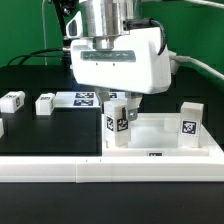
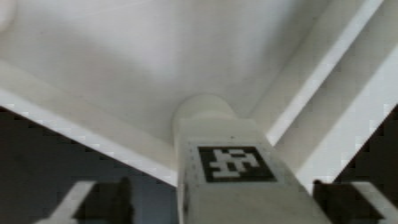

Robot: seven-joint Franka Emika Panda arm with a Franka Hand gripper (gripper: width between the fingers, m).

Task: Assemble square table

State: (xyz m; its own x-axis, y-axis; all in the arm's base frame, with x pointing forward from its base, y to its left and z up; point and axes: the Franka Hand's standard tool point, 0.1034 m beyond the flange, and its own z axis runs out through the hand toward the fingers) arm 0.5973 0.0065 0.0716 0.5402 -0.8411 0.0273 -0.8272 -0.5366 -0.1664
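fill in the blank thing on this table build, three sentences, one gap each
1. The tabletop carries ___ upright legs, the left leg and the right leg, as the exterior view shows them.
2. The gripper straddles the left leg, jaws open, at the tabletop's ___.
3. The marker board lies on the ___ table.

Missing words: two; corner; black

You stand at robotics lab bench: black tabletop (image 1: 40, 135), marker board (image 1: 85, 98) lying flat, tagged white blocks (image 1: 45, 103), black and white cables (image 1: 203, 63) behind robot arm (image 1: 105, 15).
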